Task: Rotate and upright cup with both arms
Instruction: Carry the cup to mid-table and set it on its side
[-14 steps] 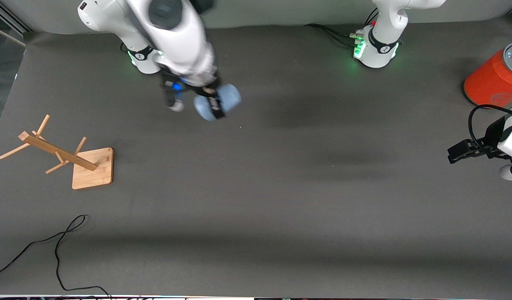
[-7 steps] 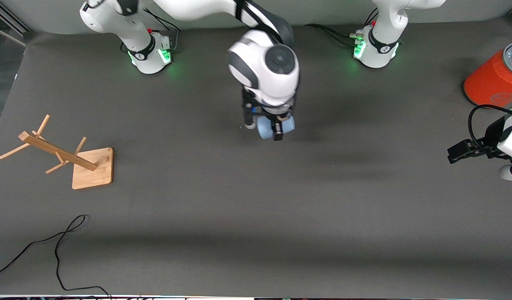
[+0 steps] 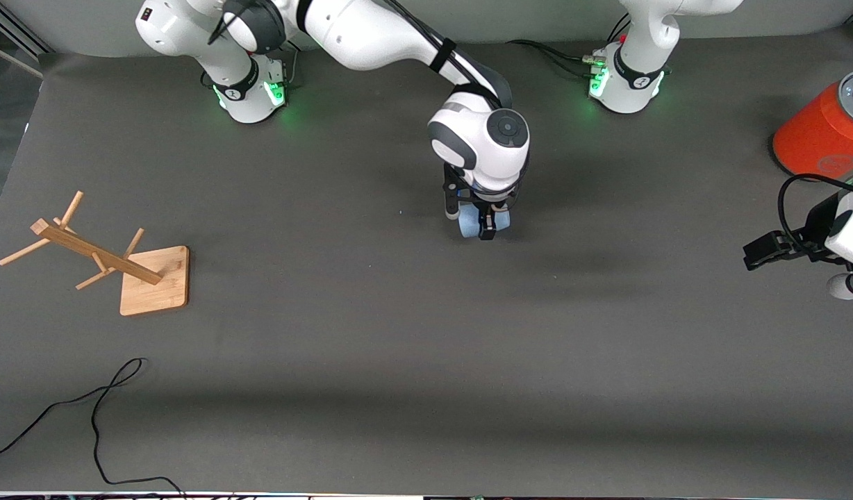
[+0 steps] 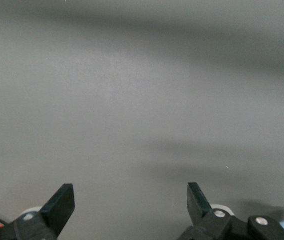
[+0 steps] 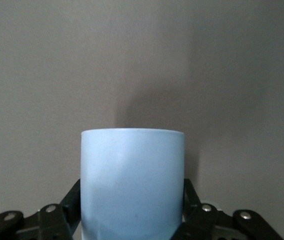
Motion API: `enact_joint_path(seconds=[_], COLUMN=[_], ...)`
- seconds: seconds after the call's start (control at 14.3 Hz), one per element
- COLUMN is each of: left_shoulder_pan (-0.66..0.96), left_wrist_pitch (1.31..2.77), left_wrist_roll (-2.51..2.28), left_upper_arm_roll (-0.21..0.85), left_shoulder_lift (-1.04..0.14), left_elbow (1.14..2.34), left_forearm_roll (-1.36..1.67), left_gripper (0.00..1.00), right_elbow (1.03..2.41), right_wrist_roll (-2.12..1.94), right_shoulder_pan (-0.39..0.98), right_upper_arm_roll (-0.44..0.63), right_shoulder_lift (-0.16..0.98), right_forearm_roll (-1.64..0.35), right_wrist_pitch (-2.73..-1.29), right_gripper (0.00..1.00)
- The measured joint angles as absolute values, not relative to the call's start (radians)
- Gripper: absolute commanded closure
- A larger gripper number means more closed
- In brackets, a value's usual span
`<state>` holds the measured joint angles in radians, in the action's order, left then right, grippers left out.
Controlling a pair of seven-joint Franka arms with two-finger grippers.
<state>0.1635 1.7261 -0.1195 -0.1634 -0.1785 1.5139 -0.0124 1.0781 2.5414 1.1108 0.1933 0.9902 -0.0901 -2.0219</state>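
The right gripper clamps the plain light-blue cup, seemingly mid-table; the right wrist view shows its side. The waiting left gripper gapes empty.

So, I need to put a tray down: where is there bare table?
Bare: the wide stretch nearer the front camera than the light-blue plastic cup held by the right gripper, between the wooden rack and the open, waiting left gripper. Crowded: by the orange-red cylinder.
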Motion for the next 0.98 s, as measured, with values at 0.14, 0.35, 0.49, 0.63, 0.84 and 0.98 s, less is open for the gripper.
enact_joint_path(seconds=[0.14,0.35,0.49,0.63,0.84,0.98], left_shoulder_pan=[0.164,0.165,0.167,0.168,0.168,0.168], left_wrist_pitch=[1.726,1.726,1.726,1.726,1.728,1.728], left_wrist_roll=[-0.119,-0.119,-0.120,-0.120,-0.121,-0.121], left_upper_arm_roll=[-0.162,-0.160,-0.158,-0.156,-0.156,-0.156], left_shoulder_lift=[-0.178,-0.178,-0.178,-0.177,-0.173,-0.172], left_elbow=[1.514,1.511,1.508,1.508,1.501,1.495], left_forearm_roll=[-0.012,-0.012,-0.012,-0.012,-0.012,-0.012], left_gripper=[0.00,0.00,0.00,0.00,0.00,0.00], right_elbow=[1.072,1.060,1.059,1.059,1.058,1.056], right_wrist_roll=[2.581,2.595,2.596,2.596,2.596,2.596], right_shoulder_pan=[1.116,1.118,1.118,1.118,1.118,1.118], right_upper_arm_roll=[0.193,0.193,0.195,0.198,0.201,0.203], right_shoulder_lift=[1.024,1.045,1.050,1.053,1.053,1.053], right_forearm_roll=[-0.070,-0.065,-0.065,-0.065,-0.065,-0.065], right_wrist_pitch=[-2.052,-2.069,-2.069,-2.069,-2.069,-2.069], right_gripper=[0.52,0.00,0.00,0.00,0.00,0.00])
